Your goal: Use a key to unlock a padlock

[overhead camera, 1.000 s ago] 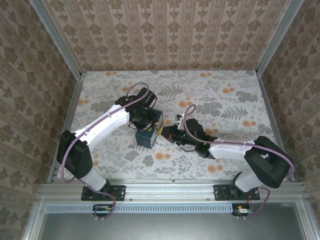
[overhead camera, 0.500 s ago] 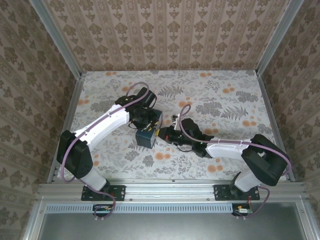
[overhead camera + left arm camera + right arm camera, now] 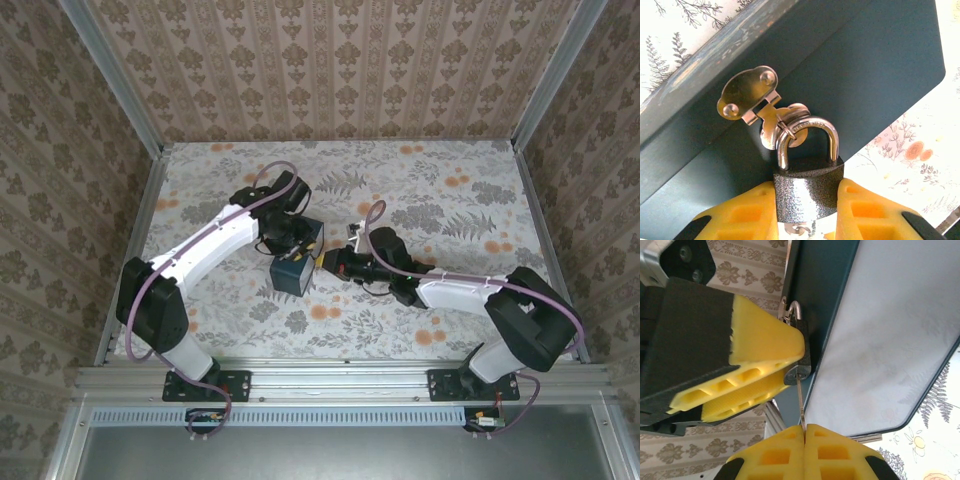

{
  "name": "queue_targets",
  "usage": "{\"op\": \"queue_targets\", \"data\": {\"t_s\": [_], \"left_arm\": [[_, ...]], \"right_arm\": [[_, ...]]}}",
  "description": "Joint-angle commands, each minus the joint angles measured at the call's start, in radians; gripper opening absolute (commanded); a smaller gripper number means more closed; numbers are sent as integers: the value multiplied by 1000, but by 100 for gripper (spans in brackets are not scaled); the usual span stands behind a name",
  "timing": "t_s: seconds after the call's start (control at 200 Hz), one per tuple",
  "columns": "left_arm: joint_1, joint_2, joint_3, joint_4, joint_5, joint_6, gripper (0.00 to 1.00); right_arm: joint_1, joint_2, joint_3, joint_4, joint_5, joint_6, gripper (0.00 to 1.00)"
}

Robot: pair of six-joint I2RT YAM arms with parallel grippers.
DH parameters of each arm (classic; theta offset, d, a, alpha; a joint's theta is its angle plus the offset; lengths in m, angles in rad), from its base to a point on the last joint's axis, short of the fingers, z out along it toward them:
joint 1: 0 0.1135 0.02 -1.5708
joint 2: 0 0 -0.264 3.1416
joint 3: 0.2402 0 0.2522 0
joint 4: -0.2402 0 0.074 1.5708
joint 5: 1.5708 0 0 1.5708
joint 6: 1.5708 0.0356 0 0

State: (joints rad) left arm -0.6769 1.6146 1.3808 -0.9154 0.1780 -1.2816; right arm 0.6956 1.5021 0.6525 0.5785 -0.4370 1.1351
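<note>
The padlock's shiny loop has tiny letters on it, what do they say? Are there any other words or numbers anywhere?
Stamped letters on the curved steel shackle of the grey speckled metal padlock: too small and blurred to read.
On the dark blue painted box, its silver metal hasp and the flowered tabletop: no words, numbers or signs.

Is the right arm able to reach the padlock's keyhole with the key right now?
Likely yes: the right pincer holds the key, tip at the underside of the padlock; the left pincer clamps only its sides, leaving that face free.
</note>
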Motion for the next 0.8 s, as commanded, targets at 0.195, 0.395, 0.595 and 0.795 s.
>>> {"op": "queue_targets", "data": {"t_s": [0.195,0.395,0.595,0.795], "left_arm": [[7,29,-36,-81,32,11,26],[-2,39,-34,-70,44,2,26],[0,37,-44,-78,44,17,25],[2,46,-27,-91,49,42,25]], "right_arm": [[4,51,61,124,-60,7,0],[-10,67,9,207,7,61,0],[-43,57,18,169,-20,29,0],[-45,84,54,179,-53,9,0]]}}
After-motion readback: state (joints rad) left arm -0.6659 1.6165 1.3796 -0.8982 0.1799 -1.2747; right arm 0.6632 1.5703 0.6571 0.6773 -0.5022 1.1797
